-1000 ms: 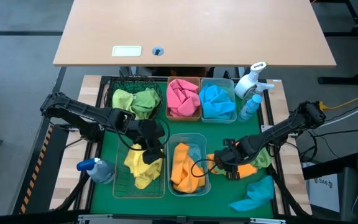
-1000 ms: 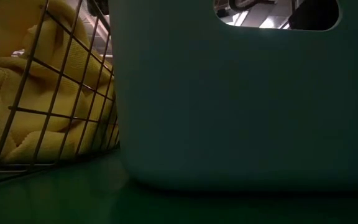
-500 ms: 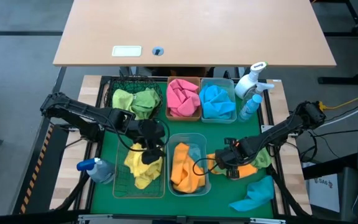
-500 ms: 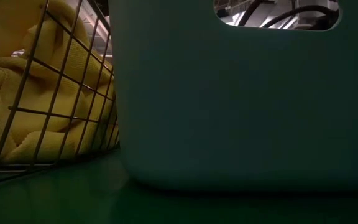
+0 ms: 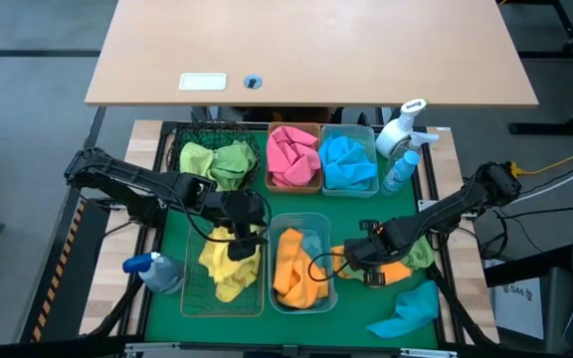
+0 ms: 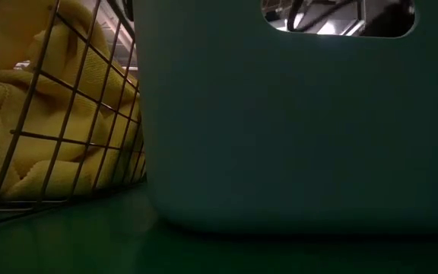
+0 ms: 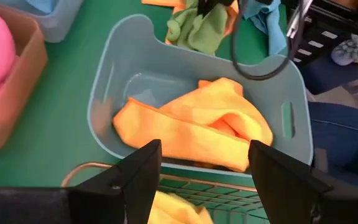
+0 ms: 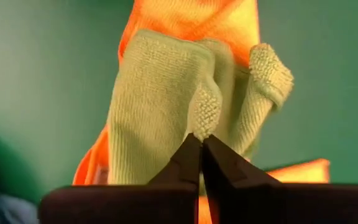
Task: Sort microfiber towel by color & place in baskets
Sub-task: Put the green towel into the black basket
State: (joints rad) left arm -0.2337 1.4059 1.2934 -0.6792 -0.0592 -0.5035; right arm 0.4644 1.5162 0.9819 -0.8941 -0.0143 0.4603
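Right gripper (image 8: 199, 138): fingertips pressed together, pinching a fold of the light green towel (image 8: 166, 106). Orange towel (image 8: 191, 22) directly beyond and beneath the green one, on the green mat (image 8: 36, 74). In the high view, right gripper (image 5: 358, 261) low over the mat, just beside the pale blue bin (image 5: 318, 221); loose blue towel (image 5: 406, 310) near it, toward the table's front edge.

Left gripper (image 7: 204, 180): fingers (image 7: 138, 180) spread wide apart, nothing between them. In the high view, left gripper (image 5: 245, 239) poised above the rectangular wire basket (image 5: 192, 298), yellow towels (image 5: 229, 267) below it. Pale blue bin just ahead of the fingers in the left wrist view, holding folded orange towels (image 7: 191, 124).

Beyond both grippers, at the far row: dark green wire-mesh basket (image 5: 199, 134) with green towels (image 5: 217, 161), amber bin (image 5: 311, 184) with pink towels (image 5: 292, 154), blue bin (image 5: 370, 134) with blue towels (image 5: 346, 159). White spray bottle (image 5: 400, 127) just beside the blue bin; blue spray bottle (image 5: 152, 268) beside the wire basket.

Low view: wire basket with yellow towel (image 6: 44, 137) and wall of the pale blue bin (image 6: 295, 129) only.
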